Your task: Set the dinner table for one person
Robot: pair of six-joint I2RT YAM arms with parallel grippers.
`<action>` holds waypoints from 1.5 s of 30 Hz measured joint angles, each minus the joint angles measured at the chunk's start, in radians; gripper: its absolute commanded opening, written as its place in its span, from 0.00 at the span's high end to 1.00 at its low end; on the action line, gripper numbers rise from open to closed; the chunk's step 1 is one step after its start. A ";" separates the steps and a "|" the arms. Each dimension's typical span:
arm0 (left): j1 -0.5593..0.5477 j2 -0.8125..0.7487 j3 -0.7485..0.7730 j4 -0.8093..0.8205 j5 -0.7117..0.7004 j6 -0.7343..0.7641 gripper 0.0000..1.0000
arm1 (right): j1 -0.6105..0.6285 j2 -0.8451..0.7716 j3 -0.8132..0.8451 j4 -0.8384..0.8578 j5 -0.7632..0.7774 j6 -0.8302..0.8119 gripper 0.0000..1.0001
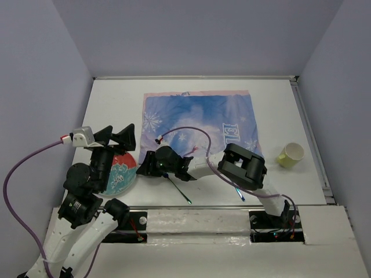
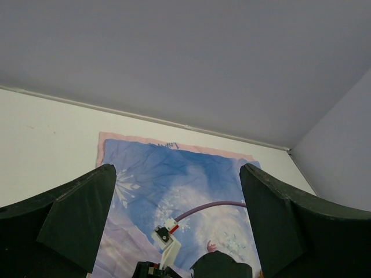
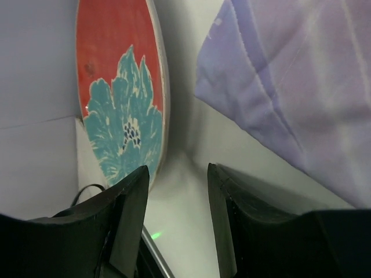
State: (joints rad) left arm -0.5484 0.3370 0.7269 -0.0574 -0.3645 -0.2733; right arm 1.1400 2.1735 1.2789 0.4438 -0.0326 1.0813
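Tabletop seen from above: we find the dinner table (image 1: 116, 98) spread white beneath both arms. A blue snowflake mat (image 1: 197, 116) lies at its middle, a yellow cup (image 1: 290, 154) stands to the right, and a red flowered plate (image 1: 123, 174) sits at the near left. The right gripper (image 1: 144, 168) reaches across to the plate's edge, a thin dark utensil (image 1: 178, 188) just beside it. From the left wrist, we see the left gripper (image 2: 177, 169) splayed wide and empty above the mat and table. From the right wrist, the jaws stand parted and grip nothing, the plate's rim just beside one finger.
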 measured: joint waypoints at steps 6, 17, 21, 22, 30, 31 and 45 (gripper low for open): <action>0.000 -0.003 -0.001 0.000 0.006 0.003 0.01 | 0.004 0.106 0.121 0.010 -0.052 0.025 0.58; 0.007 0.018 -0.001 0.000 0.035 0.004 0.01 | 0.005 0.192 0.205 0.036 -0.067 0.124 1.00; 0.021 0.024 -0.001 -0.005 0.016 0.008 0.01 | 0.014 0.106 0.105 0.033 -0.008 0.078 1.00; 0.037 0.031 0.002 -0.019 -0.010 0.008 0.01 | 0.014 0.069 0.072 0.024 0.012 0.048 1.00; 0.177 0.027 0.006 -0.061 -0.083 0.002 0.01 | -0.098 -0.390 -0.220 -0.130 0.044 -0.151 1.00; 0.186 0.016 0.006 -0.055 -0.081 0.002 0.01 | -0.132 -0.433 -0.245 -0.132 0.027 -0.152 1.00; 0.193 0.121 0.006 -0.037 0.063 -0.005 0.01 | -0.805 -0.624 -0.391 -0.116 -0.162 -0.145 1.00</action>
State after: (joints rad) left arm -0.3557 0.4583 0.7326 -0.0944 -0.3019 -0.2779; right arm 0.3347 1.5494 0.8875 0.3279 -0.1947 0.9360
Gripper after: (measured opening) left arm 0.989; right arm 0.085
